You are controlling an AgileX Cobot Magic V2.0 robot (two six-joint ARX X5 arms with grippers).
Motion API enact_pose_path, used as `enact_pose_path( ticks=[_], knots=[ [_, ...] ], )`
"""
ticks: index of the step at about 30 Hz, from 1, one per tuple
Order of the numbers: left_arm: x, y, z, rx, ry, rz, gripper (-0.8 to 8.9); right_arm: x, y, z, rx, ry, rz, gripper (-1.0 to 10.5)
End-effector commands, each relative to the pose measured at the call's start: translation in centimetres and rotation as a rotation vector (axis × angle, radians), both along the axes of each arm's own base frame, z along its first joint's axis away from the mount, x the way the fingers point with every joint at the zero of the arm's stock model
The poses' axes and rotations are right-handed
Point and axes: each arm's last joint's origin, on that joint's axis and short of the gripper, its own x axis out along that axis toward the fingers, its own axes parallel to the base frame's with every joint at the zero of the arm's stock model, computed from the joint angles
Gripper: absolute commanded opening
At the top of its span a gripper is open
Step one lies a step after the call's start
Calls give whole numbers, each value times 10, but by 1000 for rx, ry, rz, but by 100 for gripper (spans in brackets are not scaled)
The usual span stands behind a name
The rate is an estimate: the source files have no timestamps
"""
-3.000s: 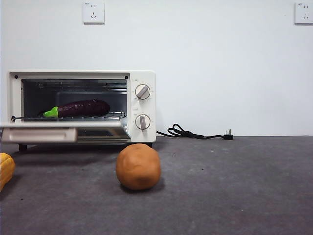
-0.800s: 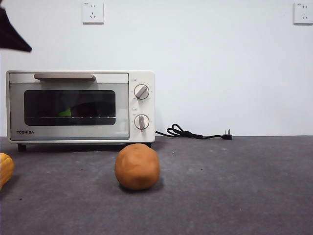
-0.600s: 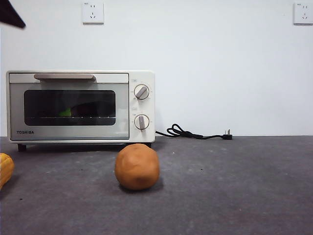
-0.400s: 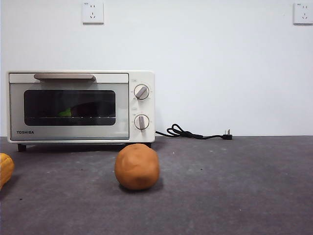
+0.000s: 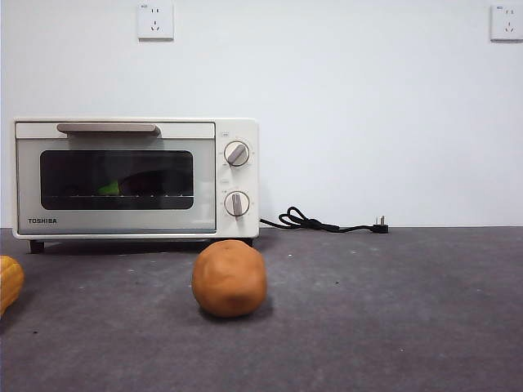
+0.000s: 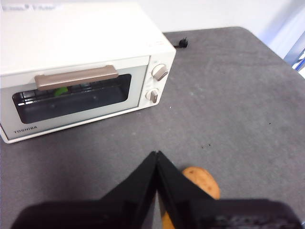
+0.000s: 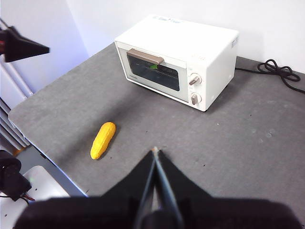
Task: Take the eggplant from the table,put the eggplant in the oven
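The cream-white oven (image 5: 237,131) stands at the back left of the table (image 5: 392,310) with its glass door shut. Through the glass the eggplant (image 5: 139,182) shows dimly on the wire rack, its green cap (image 5: 109,189) towards the left. The left wrist view also shows the oven (image 6: 81,38) and the green cap (image 6: 60,91). My left gripper (image 6: 156,153) hangs shut and empty, high above the table in front of the oven. My right gripper (image 7: 155,150) is shut and empty too, raised far from the oven (image 7: 190,43).
A round orange-brown lump (image 5: 230,278) sits on the table before the oven's knobs. A yellow corn cob (image 7: 103,140) lies near the left front edge. The oven's black cable (image 5: 319,222) trails to the right along the wall.
The oven door, open 2.9 s ago with the eggplant on the rack, is now shut. A black gripper tip at the top left corner rose out of the front view.
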Motion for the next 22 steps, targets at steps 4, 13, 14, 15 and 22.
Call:
enact_pose_path(
  ticks=[4, 13, 14, 15, 22],
  knots=[
    [-24, -4, 2, 10, -37, -6, -6, 0, 0, -3, -20, 19, -4, 1],
    [-28, -5, 0, 4, -15, -9, -5, 0, 0, -3, -19, 20, -4, 1],
    [-28, -5, 0, 4, -15, -9, -5, 0, 0, -3, -19, 20, -4, 1],
    [-28, -5, 0, 4, -15, -9, -5, 0, 0, -3, -19, 20, -4, 1],
    [-28, -5, 0, 4, -15, -9, -5, 0, 0, -3, -20, 19, -4, 1]
  ],
)
